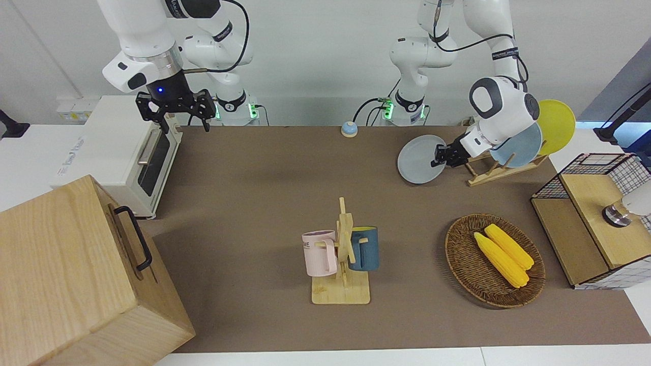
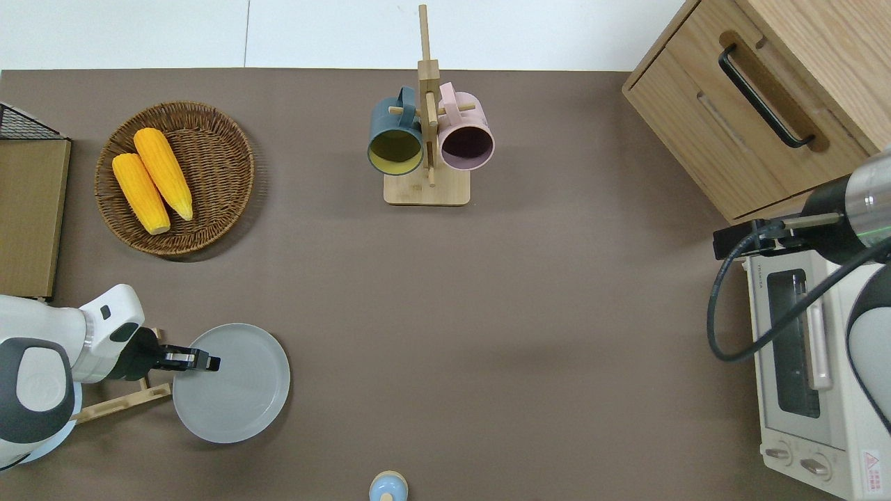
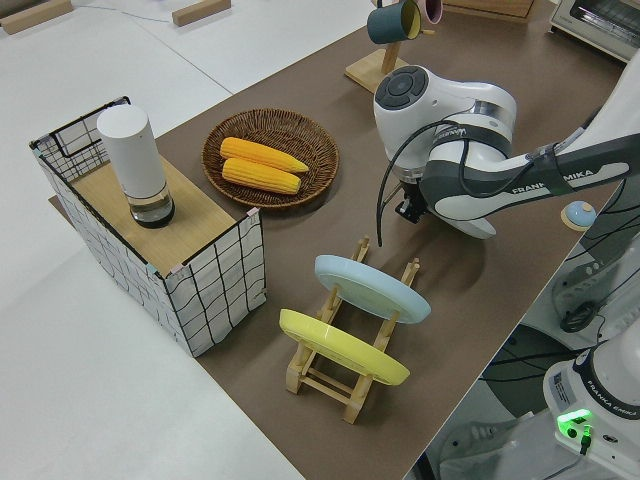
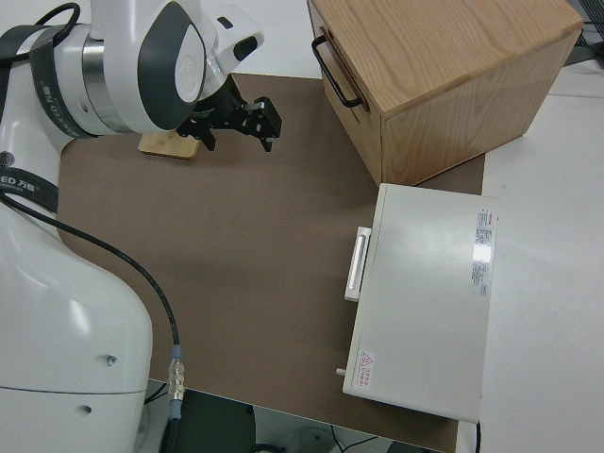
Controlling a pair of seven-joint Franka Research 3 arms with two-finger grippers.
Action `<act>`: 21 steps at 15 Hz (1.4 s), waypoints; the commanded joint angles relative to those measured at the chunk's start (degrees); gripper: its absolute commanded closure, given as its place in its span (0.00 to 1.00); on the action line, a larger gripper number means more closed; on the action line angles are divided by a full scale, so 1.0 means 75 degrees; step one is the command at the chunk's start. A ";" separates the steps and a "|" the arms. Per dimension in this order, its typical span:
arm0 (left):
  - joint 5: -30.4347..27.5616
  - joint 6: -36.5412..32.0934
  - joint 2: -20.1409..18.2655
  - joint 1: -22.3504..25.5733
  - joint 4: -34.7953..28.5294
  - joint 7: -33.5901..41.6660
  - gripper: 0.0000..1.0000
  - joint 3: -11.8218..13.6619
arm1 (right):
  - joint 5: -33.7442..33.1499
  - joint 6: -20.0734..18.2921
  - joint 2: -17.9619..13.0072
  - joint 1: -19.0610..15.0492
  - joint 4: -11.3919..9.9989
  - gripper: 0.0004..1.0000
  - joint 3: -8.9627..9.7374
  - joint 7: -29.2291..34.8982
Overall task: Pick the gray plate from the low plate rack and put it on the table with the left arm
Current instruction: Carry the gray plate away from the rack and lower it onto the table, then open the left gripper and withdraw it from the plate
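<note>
Left gripper [image 2: 202, 362] has its jaws clamped on the rim of the gray plate [image 2: 233, 384], at the edge of the plate toward the rack [image 2: 118, 402]. Plate is clear of the rack, carried over bare table [image 2: 487, 313] just beside the rack, on its side toward the right arm's end. Front view shows the plate [image 1: 419, 159] tilted, its face turned away from the robots, with the gripper [image 1: 441, 156] at its rim.

Rack [image 1: 496, 170] sits at the left arm's end of the table, near the robots. It holds two plates on its slanted pegs: a blue plate [image 3: 370, 287] and a yellow plate [image 3: 342, 346], both leaning. The slot nearest the gripper stands empty in the left side view.

Right arm parked; right gripper [image 1: 175, 108], jaws spread wide, blue wrist light on.

Elsewhere on the table: wicker basket [image 2: 223, 139] with two corn cobs [image 2: 153, 179], farther from the robots than the rack. Mug stand [image 2: 427, 139] mid-table, far from the robots, with a dark blue mug [image 2: 395, 136] and a pink mug [image 2: 465, 136]. Small blue bell [image 2: 388, 487] near the robots' edge. Toaster oven [image 2: 800, 369] and wooden cabinet [image 2: 766, 97] at the right arm's end. Wire crate [image 3: 190, 270] off the left arm's end, white cylinder [image 3: 133, 160] on its top.
</note>
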 commanded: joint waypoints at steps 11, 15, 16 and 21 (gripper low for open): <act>0.0388 0.0443 0.0002 -0.0022 0.0066 0.0073 0.01 -0.0260 | -0.0023 -0.0124 0.0073 -0.0172 0.0165 0.02 0.0162 0.0102; 0.0912 0.0175 -0.0291 -0.0022 0.0615 -0.0721 0.01 -0.0260 | -0.0023 -0.0124 0.0073 -0.0172 0.0165 0.02 0.0162 0.0102; 0.1309 -0.0314 -0.0304 -0.0057 0.1128 -0.1200 0.01 -0.0271 | -0.0023 -0.0124 0.0073 -0.0172 0.0154 0.02 0.0162 0.0102; 0.1969 -0.2086 -0.0245 -0.0057 0.3274 -0.1965 0.01 -0.0272 | -0.0023 -0.0124 0.0073 -0.0172 0.0154 0.02 0.0162 0.0102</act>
